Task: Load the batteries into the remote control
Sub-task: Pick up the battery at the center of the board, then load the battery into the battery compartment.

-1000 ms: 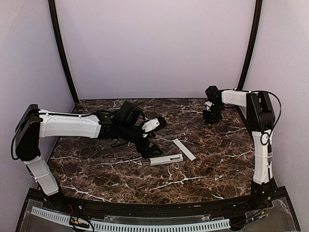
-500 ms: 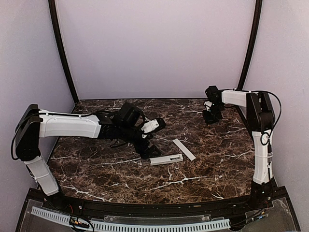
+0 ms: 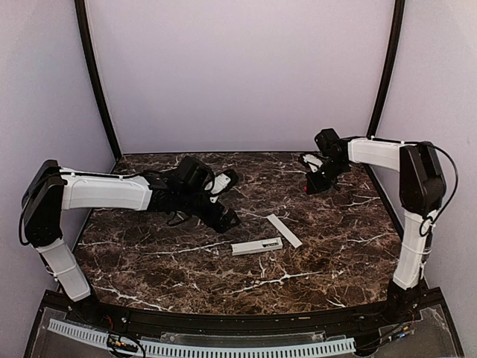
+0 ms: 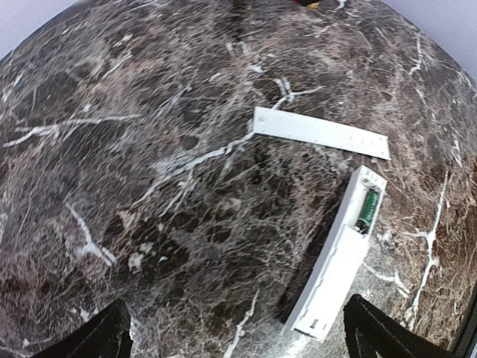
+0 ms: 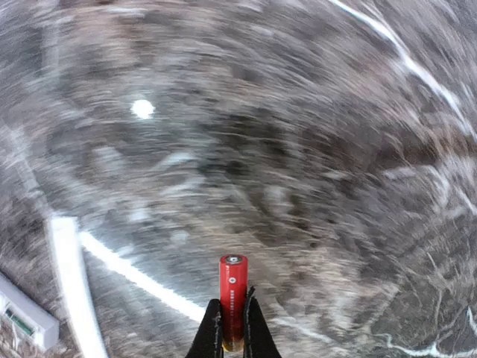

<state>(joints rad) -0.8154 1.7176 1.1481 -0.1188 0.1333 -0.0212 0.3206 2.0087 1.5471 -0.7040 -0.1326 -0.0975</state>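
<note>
Brown marble counter (image 3: pixel 149 261), veined white, under two arms: my right claw (image 5: pixel 232 335) is clamped on the lower end of a small red cylindrical battery (image 5: pixel 232 294). It holds the battery above the stone at the far right. That is well apart from the long white rectangular remote control (image 3: pixel 256 245), which lies near the middle, just beside its flat white cover strip (image 3: pixel 284 230).

The risk, as I judge it: only the battery's end is pinched, so a quick swing could tilt or drop it. A skewed battery may jam at the narrow recess or nudge the unheld remote.

My right arm reaches leftward from its elbow, wrist angled down. My left arm stretches low across the counter, its claw (image 3: pixel 229 198) spread wide and empty, looking down on the remote.
</note>
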